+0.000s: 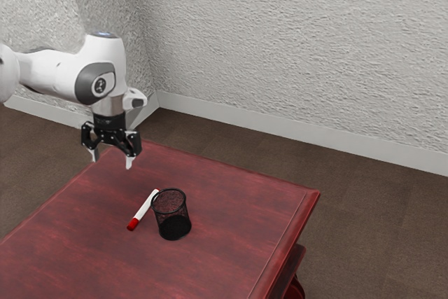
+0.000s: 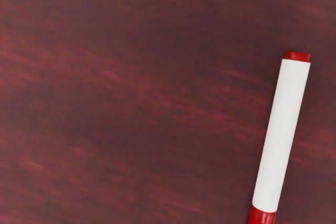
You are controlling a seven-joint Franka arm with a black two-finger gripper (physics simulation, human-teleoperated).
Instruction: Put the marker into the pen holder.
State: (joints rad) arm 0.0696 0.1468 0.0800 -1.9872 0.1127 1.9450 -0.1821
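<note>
Tool [image 1: 112, 160] spread, one marker [image 1: 145, 207], one holder [image 1: 175, 229].

The white marker [image 1: 144, 208], red at both ends, lies flat, lower than the claw [image 1: 111, 162]; the black mesh pen holder [image 1: 173, 227] stands upright, farther from the claw.

Wht arm [image 1: 52, 71], dk gry jt cap [image 1: 87, 86], blk gripper [image 1: 111, 161].
</note>
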